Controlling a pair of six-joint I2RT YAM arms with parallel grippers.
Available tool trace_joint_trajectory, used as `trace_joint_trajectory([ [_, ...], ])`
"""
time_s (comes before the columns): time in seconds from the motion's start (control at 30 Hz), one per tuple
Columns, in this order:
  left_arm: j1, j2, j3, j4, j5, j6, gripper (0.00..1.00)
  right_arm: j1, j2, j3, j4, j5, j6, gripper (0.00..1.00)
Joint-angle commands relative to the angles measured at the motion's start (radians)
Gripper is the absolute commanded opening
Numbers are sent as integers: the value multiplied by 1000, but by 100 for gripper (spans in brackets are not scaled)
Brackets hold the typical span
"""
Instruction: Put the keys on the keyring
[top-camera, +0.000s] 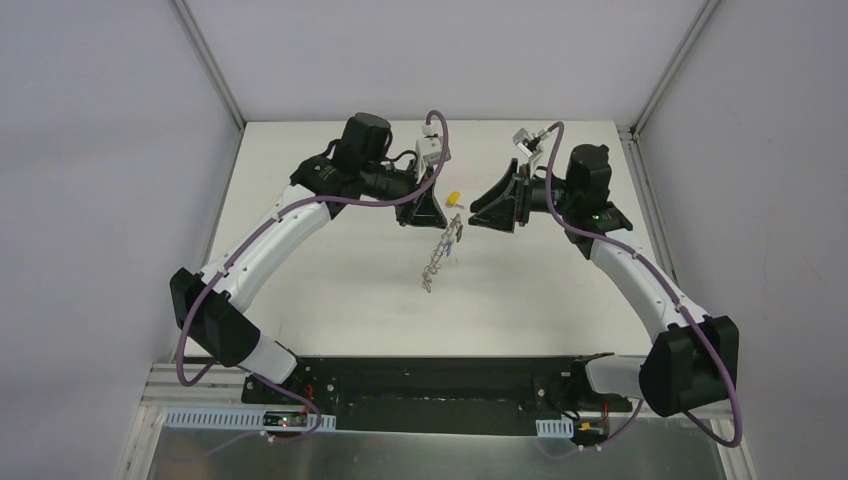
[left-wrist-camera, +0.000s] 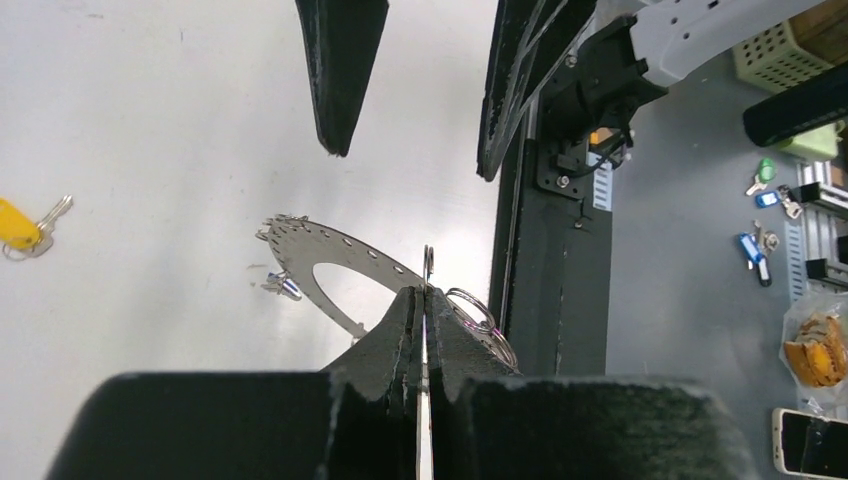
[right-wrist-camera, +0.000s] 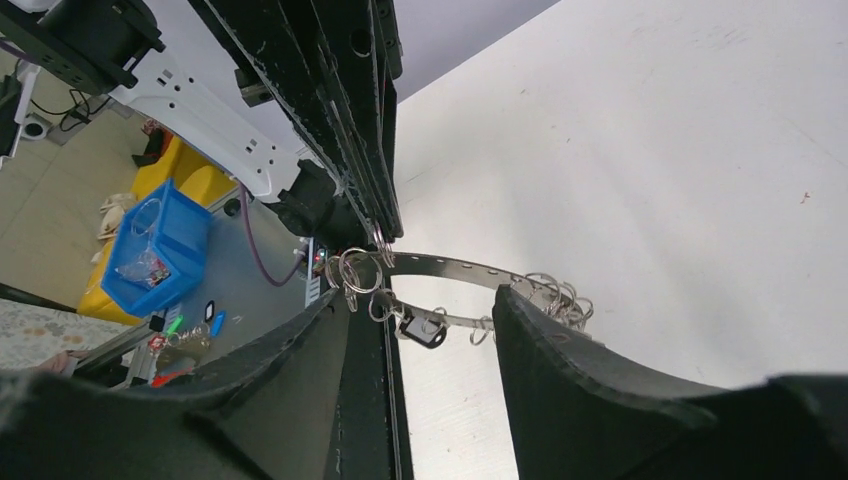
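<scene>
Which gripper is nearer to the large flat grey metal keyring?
Left. The left gripper is shut on the rim of the keyring; the right gripper stands open close by, not gripping it.

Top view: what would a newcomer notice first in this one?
The grey keyring stands out, seen edge-on at mid-table between the two arms, its rim clamped in the left gripper's shut fingers. The right gripper faces it with fingers apart, and a lone yellow key lies on the table just beyond the ring.
</scene>
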Motion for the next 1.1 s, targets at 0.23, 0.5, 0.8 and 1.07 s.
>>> trace_joint_trajectory([
  [0.23,-112,-81,62,-182,-391,249,0,-3,-61,73,-303,55,-328,58],
  [0.5,-217,-160,-57,-102,-652,388,0,-4,-96,2,-318,98,-400,58],
  [0.8,-301,-204,-158,-86,-753,615,0,-4,-88,-54,-265,85,-388,59],
  [1.07,-358,-215,-239,-61,-848,762,0,0,-82,-100,-245,85,-395,59],
])
